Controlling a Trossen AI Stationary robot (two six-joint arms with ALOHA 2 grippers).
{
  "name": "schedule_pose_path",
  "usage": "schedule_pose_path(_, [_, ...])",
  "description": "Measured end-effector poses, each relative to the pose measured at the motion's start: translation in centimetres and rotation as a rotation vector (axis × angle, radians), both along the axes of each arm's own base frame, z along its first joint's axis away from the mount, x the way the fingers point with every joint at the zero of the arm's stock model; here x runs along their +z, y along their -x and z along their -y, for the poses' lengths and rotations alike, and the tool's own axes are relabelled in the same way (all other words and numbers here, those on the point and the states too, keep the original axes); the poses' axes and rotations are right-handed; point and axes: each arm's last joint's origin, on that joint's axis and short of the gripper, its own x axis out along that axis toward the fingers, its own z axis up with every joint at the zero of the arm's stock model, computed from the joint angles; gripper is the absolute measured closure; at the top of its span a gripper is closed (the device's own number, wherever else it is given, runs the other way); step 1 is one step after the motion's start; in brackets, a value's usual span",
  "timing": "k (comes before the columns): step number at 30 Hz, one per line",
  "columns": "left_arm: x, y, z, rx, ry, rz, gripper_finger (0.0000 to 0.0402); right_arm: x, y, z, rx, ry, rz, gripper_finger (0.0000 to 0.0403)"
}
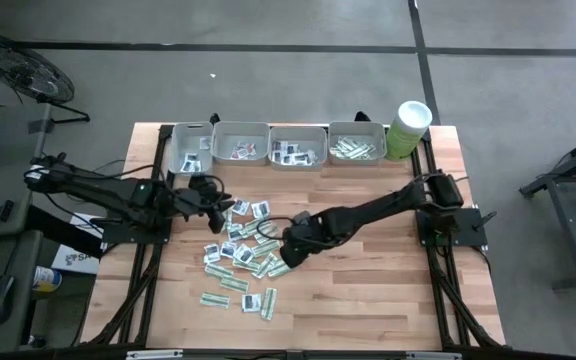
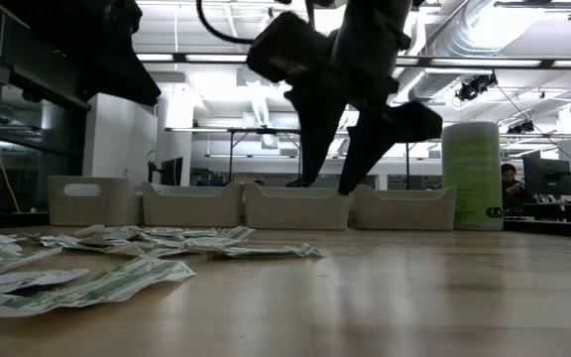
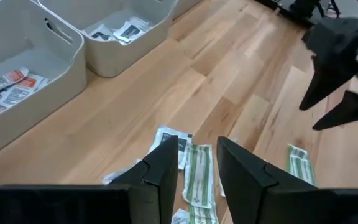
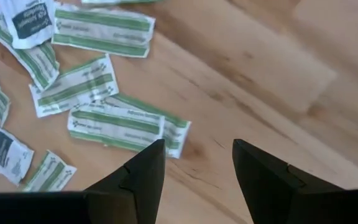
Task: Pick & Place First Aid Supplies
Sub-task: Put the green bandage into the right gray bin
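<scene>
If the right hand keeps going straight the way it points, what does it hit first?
Probably bare table, just beside a green-striped strip. The open right hand holds nothing; depth is hard to judge.

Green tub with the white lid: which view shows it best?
The low view: the tub stands in full side profile right of the trays. The high view shows mostly its lid. Neither wrist view shows it.

Sachets (image 1: pixel 240 248) crowd centre – trays (image 1: pixel 271 145) line far edge.
</scene>
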Motion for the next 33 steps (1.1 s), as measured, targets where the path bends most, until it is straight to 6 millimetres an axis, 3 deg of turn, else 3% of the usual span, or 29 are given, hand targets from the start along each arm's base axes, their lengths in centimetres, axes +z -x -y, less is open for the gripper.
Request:
schedule_pose_path(14, [-0.1, 0.0, 0.0, -0.003, 0.009, -0.007, 0.0291, -4.0, -1.4, -1.1, 0.001, -0.012, -0.018, 0.0222])
schedule_pose_path(33, [-0.3, 0.2, 0.0, -0.008, 0.009, -0.034, 0.0291, -7.4, -1.7, -1.3, -0.001, -0.042, -0.126, 0.0222])
